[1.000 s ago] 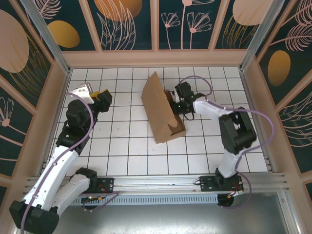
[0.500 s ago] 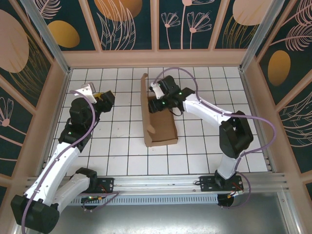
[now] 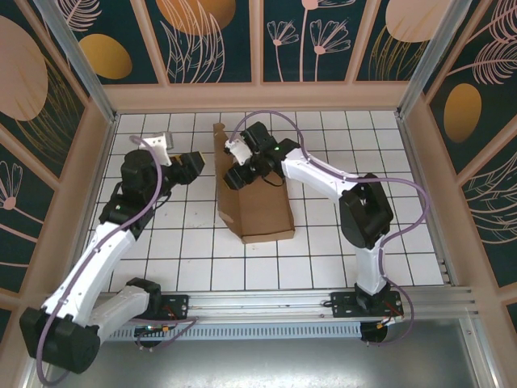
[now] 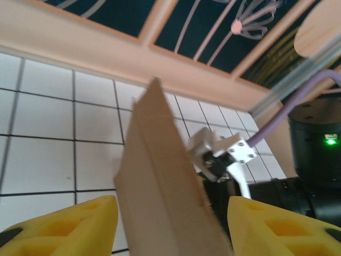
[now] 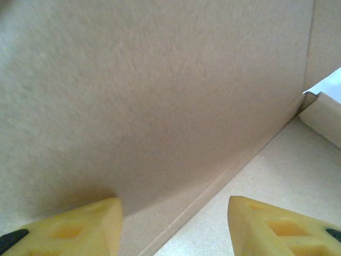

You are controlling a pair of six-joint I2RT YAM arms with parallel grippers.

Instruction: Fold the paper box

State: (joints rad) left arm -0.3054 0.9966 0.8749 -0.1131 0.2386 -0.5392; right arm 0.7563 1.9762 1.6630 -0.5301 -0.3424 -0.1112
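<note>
Right gripper (image 5: pixel 173 205): jaws stand apart with nothing between them. Its yellow wedge-shaped fingers (image 5: pixel 69 224) point at a crease of the box (image 5: pixel 160 96), whose matte, faintly fibrous brown cardboard is so near that its edges are cut off; whether they touch it cannot be told. From above, this gripper (image 3: pixel 239 173) sits inside the box (image 3: pixel 262 210) near its 11 o'clock corner, by the tall flap (image 3: pixel 220 174) raised along its 9 o'clock side. The base panel lies flat on the white gridded table (image 3: pixel 323 250), about its centre, with a low lip at 6 o'clock. Left gripper (image 3: pixel 191 166): jaws likewise open and empty, at 9 o'clock of the flap and apart from it. Its wrist view shows the flap's thin, blurred edge between the yellow fingers (image 4: pixel 64 226), with the right arm (image 4: pixel 314 160) behind, partly hidden
</note>
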